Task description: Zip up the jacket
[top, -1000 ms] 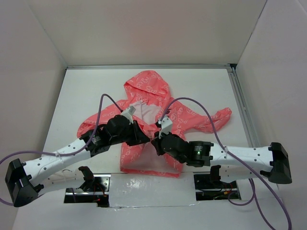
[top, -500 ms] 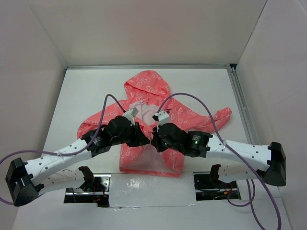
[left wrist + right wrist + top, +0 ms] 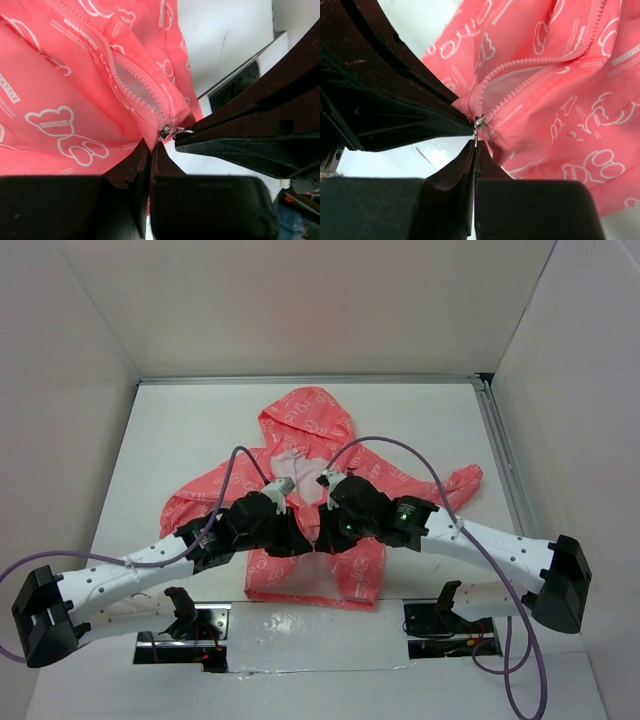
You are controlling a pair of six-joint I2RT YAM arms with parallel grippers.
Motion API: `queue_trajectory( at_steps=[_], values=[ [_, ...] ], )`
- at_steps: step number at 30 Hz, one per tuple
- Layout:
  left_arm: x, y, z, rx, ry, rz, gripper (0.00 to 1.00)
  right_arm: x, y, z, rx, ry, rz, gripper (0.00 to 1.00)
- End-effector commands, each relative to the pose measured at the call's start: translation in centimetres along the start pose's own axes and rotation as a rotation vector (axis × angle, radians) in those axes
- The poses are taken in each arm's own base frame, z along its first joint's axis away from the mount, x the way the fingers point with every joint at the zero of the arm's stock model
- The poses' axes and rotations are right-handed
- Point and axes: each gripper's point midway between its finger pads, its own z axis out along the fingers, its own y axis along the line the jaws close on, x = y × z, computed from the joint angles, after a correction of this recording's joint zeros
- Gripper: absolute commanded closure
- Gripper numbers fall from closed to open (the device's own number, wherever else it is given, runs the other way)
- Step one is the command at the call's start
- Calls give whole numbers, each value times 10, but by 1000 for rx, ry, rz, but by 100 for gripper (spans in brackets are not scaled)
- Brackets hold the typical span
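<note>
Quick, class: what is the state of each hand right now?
Left hand: closed, pinching the jacket fabric beside the zipper pull.
Right hand: closed on the zipper pull.

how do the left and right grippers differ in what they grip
The right gripper pinches the metal zipper pull; the left gripper pinches pink fabric of the jacket right beside it. The left reaches in from the left side, the right from the right. Both are shut, tips close together.

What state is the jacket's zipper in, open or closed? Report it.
Mostly open. On the jacket, the slider sits at the fabric's lower edge; beyond it the two tooth rows spread apart over pale lining.
</note>
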Motion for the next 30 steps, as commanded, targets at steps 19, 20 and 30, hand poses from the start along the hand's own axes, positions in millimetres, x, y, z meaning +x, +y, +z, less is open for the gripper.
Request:
queue_trajectory(
  at_steps=[19,20,30],
  values=[
    [56,17,-15,67,226,332,100,-15,4,4,69,-24,-191,100],
    [58,16,-18,79,229,336,100,-20,-3,4,106,-58,-177,100],
    [75,22,-17,85,319,330,100,-49,16,-2,31,-202,-175,100]
  ],
)
